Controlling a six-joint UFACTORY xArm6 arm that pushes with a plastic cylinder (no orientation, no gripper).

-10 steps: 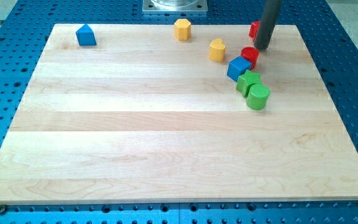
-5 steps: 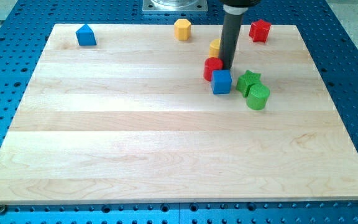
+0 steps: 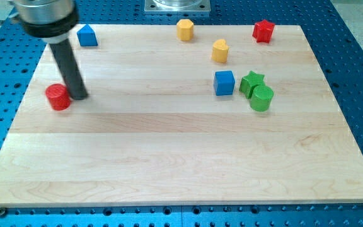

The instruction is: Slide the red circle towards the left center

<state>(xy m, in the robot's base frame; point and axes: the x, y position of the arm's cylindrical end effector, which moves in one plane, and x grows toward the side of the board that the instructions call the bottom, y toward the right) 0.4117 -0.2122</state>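
Camera view: red circle [image 3: 58,97] at worktop [image 3: 169,145] left centre, my tip [image 3: 79,97] just beside its right. No end effector fitted; grasp state n/a.

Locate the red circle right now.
The red circle sits near the board's left edge, about mid-height in the camera view, with my tip just to its right and the blue block above it.

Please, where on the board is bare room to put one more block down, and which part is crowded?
The whole lower half of the board is bare, below the red circle and green cylinder. The middle is also free, between my tip and the blue cube. The crowded part is at the view's right: blue cube, green star and green cylinder sit close together.
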